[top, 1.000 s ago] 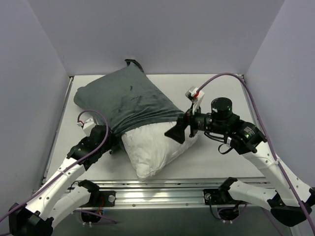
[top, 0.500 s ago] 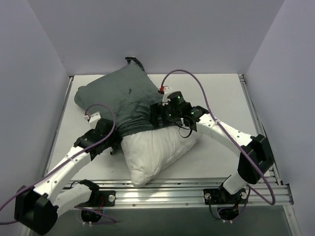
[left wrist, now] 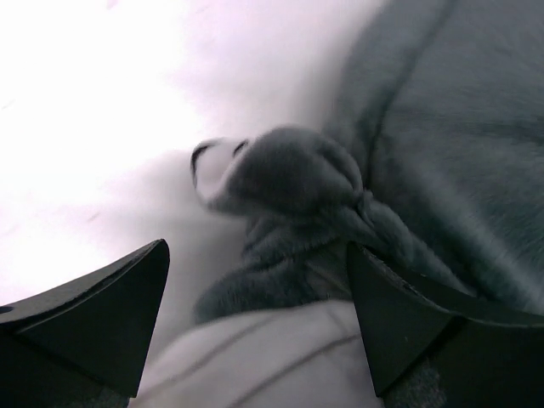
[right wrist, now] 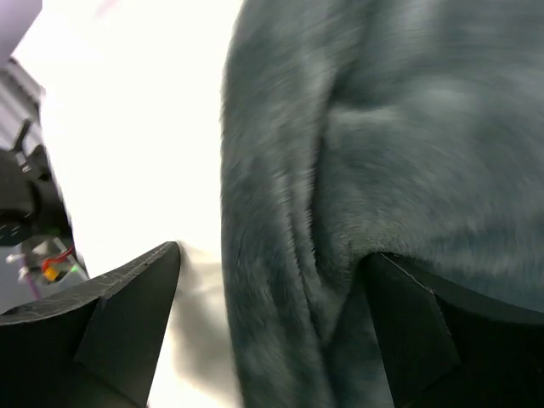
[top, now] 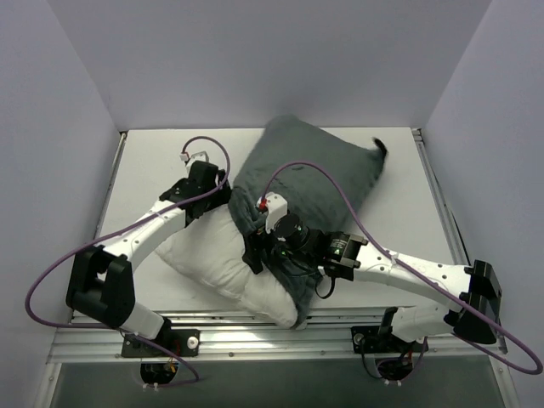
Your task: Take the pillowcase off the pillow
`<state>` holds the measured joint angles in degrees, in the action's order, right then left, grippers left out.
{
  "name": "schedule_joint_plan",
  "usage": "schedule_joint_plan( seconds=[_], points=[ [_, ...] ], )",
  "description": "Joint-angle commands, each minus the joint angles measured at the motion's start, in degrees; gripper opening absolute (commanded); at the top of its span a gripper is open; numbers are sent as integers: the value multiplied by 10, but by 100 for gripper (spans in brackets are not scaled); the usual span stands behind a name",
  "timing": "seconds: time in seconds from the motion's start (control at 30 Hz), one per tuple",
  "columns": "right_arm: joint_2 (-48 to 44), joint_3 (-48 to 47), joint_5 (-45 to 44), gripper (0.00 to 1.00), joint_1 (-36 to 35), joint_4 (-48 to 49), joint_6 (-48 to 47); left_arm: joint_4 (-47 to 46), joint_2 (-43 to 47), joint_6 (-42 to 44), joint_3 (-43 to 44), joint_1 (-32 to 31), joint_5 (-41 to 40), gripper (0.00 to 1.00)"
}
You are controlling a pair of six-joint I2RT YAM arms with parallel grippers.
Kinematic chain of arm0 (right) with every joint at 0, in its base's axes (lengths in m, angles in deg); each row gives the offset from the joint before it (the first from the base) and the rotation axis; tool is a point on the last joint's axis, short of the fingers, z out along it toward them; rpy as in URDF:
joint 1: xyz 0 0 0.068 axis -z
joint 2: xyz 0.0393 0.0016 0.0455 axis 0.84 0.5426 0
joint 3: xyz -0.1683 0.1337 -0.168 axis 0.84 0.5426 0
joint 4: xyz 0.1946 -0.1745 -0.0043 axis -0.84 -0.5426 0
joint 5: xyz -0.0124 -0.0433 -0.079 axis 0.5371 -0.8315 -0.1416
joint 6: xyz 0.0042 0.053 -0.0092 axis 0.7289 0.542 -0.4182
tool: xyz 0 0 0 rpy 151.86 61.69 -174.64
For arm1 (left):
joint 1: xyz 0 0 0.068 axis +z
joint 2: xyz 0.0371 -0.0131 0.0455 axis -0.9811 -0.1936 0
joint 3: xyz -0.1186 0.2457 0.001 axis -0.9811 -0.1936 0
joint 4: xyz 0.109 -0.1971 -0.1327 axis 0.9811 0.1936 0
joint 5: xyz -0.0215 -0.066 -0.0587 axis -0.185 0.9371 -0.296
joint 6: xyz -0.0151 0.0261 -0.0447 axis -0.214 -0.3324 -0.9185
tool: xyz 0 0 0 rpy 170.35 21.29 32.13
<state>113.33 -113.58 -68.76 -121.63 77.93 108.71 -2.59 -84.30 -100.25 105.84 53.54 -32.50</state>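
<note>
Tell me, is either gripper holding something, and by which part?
Nothing is held. Left gripper and right gripper both show open jaws near the pillowcase.

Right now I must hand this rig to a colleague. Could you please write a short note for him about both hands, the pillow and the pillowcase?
Left hand: open, its fingers on either side of a bunched fold of the pillowcase, not closed on it.
Right hand: open, with a pillowcase fold between its fingers.
Done: the near-left part of the pillow is out and bare.
To do: the far-right part is inside the pillowcase. Probably grip the fabric and pull it off.
</note>
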Motion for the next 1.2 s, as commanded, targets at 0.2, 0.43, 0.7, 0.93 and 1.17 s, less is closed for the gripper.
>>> schedule_joint_plan(
  seconds=[0.2, 0.43, 0.7, 0.93, 1.17],
  points=[
    [47, 53, -57, 82, 134, 109, 43, -116, -23, 5, 188, 31, 98, 94],
    [140, -35, -31, 81, 195, 155, 21, 28, 115, -7, 164, 53, 27, 94],
    [160, -71, 3, 82, 200, 131, -4, 43, 304, -68, -74, 46, 223, 94],
    [90, -24, 11, 82, 195, 128, 8, -67, 326, -87, -187, 46, 301, 94],
    [37, 2, -11, 82, 176, 116, 10, -146, 269, -92, -210, 46, 355, 94]
  ],
)
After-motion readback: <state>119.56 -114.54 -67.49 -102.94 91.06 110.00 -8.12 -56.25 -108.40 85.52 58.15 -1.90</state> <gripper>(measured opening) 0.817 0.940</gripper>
